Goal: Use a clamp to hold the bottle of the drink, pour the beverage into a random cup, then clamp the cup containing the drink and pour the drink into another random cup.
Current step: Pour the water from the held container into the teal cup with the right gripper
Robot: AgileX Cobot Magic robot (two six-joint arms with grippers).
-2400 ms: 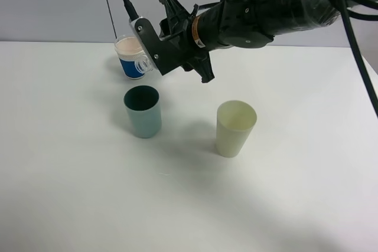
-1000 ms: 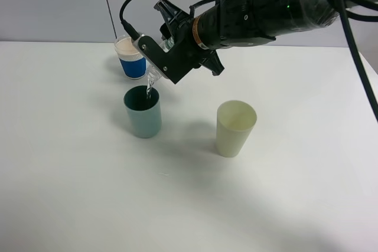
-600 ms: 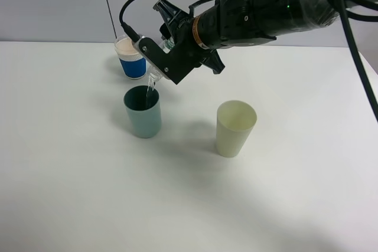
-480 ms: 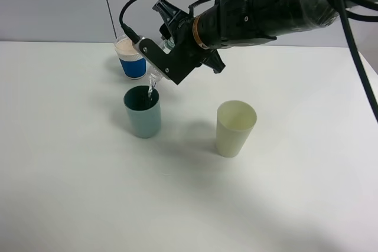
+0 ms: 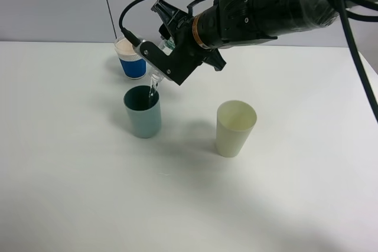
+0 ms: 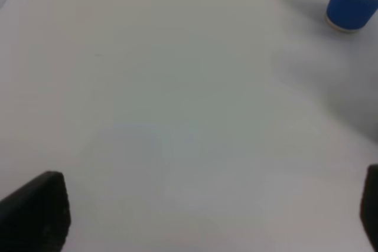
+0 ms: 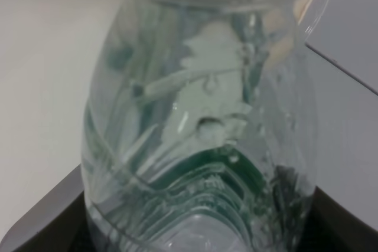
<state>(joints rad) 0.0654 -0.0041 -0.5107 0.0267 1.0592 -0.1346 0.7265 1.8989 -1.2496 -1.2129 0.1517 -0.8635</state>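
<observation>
My right gripper (image 5: 168,58) reaches across to the left and is shut on a clear plastic bottle (image 5: 155,79), which is tilted mouth-down. A thin stream of clear drink falls from it into the teal cup (image 5: 142,113) just below. In the right wrist view the bottle (image 7: 201,116) fills the frame, with liquid inside and dark jaws at both lower corners. A cream cup (image 5: 235,128) stands upright to the right of the teal cup. My left gripper (image 6: 204,228) is open and empty above bare table; it is out of the exterior view.
A blue-and-white cup (image 5: 131,58) with a pale top stands behind the teal cup, close to the bottle's neck; it also shows in the left wrist view (image 6: 353,1). The white table (image 5: 88,193) runs to a grey wall at the back.
The right gripper has tipped the bottle further mouth-down over the teal cup, and liquid now pours. Over the last second it has tilted only slightly more. The cups have not moved.
</observation>
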